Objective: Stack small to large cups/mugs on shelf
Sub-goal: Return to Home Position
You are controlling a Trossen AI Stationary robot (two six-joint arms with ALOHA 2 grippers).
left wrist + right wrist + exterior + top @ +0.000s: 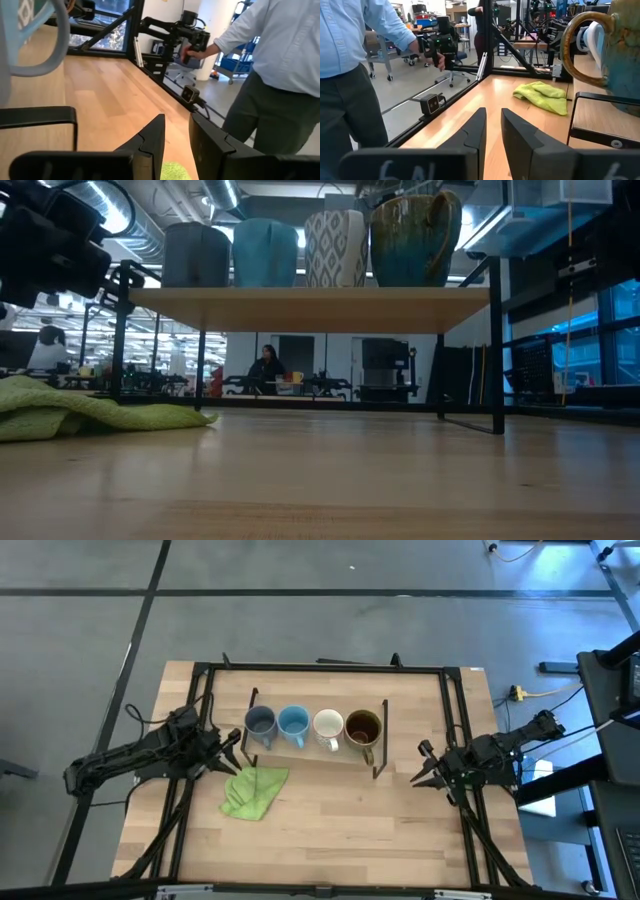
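My left arm (140, 755) lies low at centre-left and my right arm (500, 752) at centre-right, each with its jaws narrowly parted and empty. On the light-wood, wire-framed shelf (310, 753) at upper centre, four mugs stand in a row: grey-blue mug (260, 723), light blue mug (293, 722), diamond-patterned white mug (328, 725), glazed brown mug (363, 727).

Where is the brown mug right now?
Seen from above, the brown mug stands on the shelf, at the right end of the row of four mugs, right beside the white mug.
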